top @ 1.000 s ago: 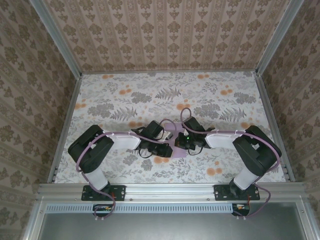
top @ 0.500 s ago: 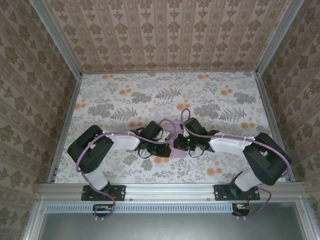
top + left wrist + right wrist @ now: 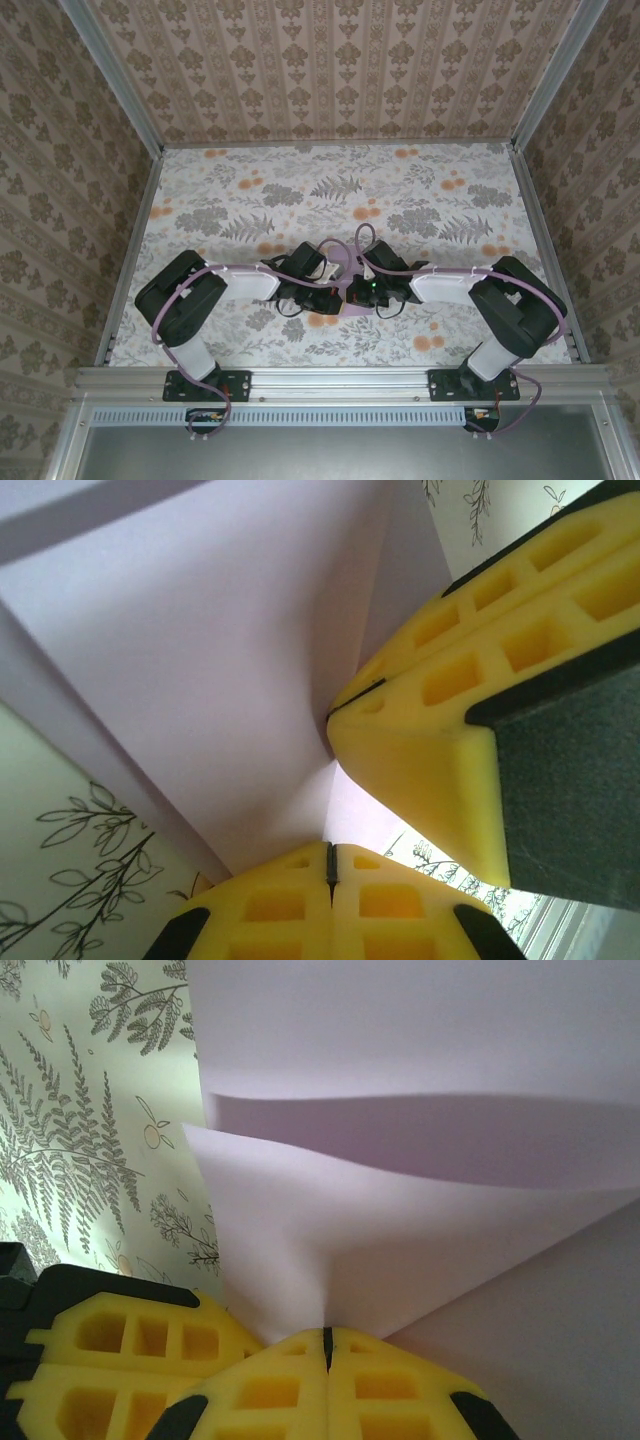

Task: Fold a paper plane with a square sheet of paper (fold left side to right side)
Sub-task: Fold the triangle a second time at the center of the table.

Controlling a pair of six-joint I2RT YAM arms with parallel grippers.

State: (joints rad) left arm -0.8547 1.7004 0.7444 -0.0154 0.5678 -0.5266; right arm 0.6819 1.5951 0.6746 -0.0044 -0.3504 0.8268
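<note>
left claw [image 3: 330,865] and right claw [image 3: 325,1348] each pressed together, pinching the lilac paper plane [image 3: 400,1250].

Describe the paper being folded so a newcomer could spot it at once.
On the flower-printed table, look near the front edge, where the two arms meet. There the left claw and the right claw are both shut on the paper plane, a pale lilac sheet with lifted folds. Its plain colour sets it apart from the orange flower and grey fern prints around it.
</note>
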